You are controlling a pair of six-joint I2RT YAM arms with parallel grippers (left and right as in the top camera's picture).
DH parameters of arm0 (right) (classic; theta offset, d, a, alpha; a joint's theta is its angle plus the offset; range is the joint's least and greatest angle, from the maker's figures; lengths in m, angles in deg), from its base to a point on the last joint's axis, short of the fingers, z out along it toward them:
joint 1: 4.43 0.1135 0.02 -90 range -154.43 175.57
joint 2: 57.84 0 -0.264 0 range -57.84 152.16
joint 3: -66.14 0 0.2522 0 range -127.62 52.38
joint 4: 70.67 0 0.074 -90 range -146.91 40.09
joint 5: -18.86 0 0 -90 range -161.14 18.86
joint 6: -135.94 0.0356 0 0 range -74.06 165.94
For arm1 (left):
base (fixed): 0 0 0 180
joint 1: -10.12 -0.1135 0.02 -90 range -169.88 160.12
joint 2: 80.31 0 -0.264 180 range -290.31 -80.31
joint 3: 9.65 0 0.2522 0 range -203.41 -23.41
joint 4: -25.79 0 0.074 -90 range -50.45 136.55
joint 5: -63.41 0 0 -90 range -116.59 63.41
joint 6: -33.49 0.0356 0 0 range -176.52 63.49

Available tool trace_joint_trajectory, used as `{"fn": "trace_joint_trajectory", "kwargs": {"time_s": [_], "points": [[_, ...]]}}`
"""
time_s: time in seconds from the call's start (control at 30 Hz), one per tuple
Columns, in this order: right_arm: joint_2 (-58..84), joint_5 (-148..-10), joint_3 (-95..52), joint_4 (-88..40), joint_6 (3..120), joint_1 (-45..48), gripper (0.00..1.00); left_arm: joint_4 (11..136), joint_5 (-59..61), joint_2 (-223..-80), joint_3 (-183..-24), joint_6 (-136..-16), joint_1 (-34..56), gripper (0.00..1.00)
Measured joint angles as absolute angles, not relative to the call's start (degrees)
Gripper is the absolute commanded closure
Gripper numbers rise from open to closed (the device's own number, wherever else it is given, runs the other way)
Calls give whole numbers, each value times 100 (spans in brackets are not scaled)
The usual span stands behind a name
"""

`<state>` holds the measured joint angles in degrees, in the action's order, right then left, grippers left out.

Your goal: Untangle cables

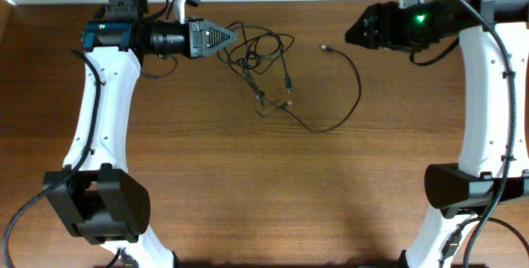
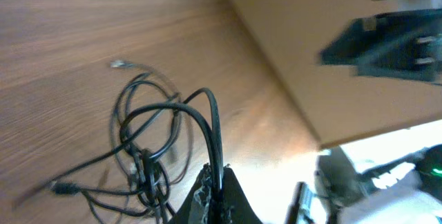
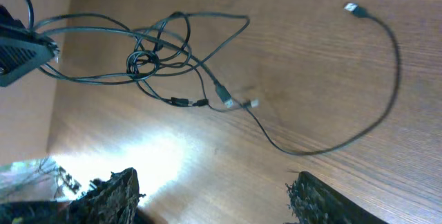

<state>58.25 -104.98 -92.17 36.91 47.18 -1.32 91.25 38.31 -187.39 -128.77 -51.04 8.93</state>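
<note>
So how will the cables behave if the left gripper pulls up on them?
Probably floppy: the cables lie in loose curves, so they would droop from the left gripper. Likely light, being thin. The knot would probably rise as one clump, with the long tail dragging over the table.

The cables (image 1: 264, 61) are thin and black, and the loose plug (image 1: 324, 48) at three o'clock of the knot is pale and metallic. The table (image 1: 248, 185) beneath them is warm reddish-brown wood with fine grain running from nine to three o'clock in the overhead view. Both arms are white shells with black joints: the left arm (image 1: 91, 111) carries a blue band (image 1: 103, 32) at its twelve o'clock end beside the dark grey left gripper (image 1: 231, 38), and the right arm (image 1: 488, 94) shows a green light (image 1: 420, 18).
</note>
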Motion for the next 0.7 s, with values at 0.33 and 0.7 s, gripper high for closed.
{"fn": "trace_joint_trajectory", "kwargs": {"time_s": [0.33, 0.7], "points": [[6313, -10155, -9210, 2434, 4901, 1352, 19, 8832, 5403, -18739, -12870, -6359, 1328, 91], [6717, -10136, -9210, 1302, 5159, 1512, 88, 8813, 5626, -18739, -12870, -6750, 1317, 80]]}}
